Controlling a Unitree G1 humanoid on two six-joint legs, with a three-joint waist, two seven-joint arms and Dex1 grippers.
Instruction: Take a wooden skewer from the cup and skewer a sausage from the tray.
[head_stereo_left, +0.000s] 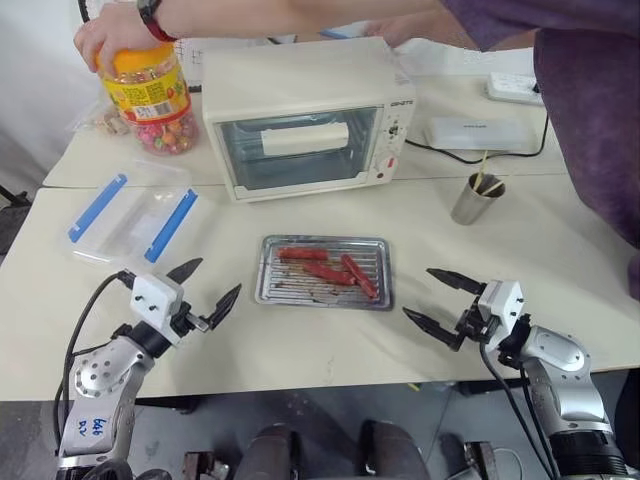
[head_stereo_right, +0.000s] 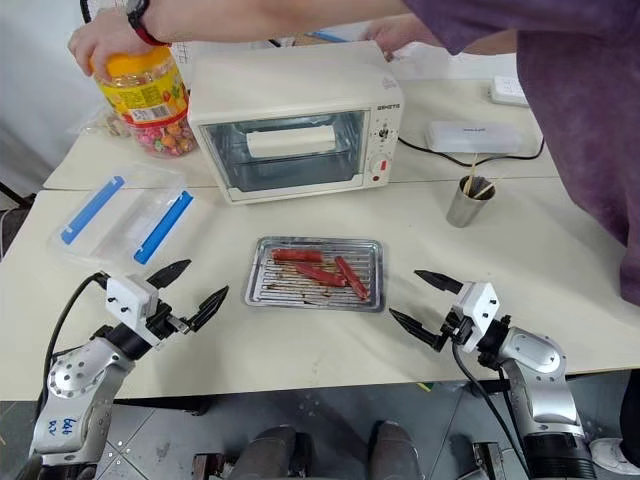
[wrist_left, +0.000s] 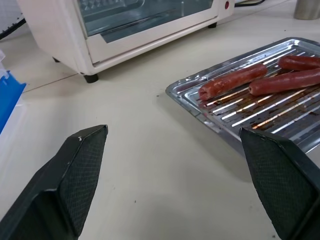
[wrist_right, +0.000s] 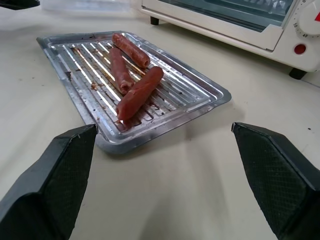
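Worktop (head_stereo_left: 330, 350) pale, bearing toaster oven (head_stereo_left: 305, 115). Three sausages (head_stereo_left: 328, 270) held in tray (head_stereo_left: 322, 297); skewers in cup (head_stereo_left: 476, 200). Left gripper (head_stereo_left: 205, 290) and right gripper (head_stereo_left: 435, 297) spread, empty.

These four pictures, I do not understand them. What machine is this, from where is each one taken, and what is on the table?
It is a humanoid robot with two arms. Two pictures come from its head, looking down; the other two come from cameras on its wrists. The left tool and right tool are both open, holding nothing. Between them lies the tray with three sausages. Behind it stand a toaster oven and the cup of skewers. A person's hand holds a candy jar.
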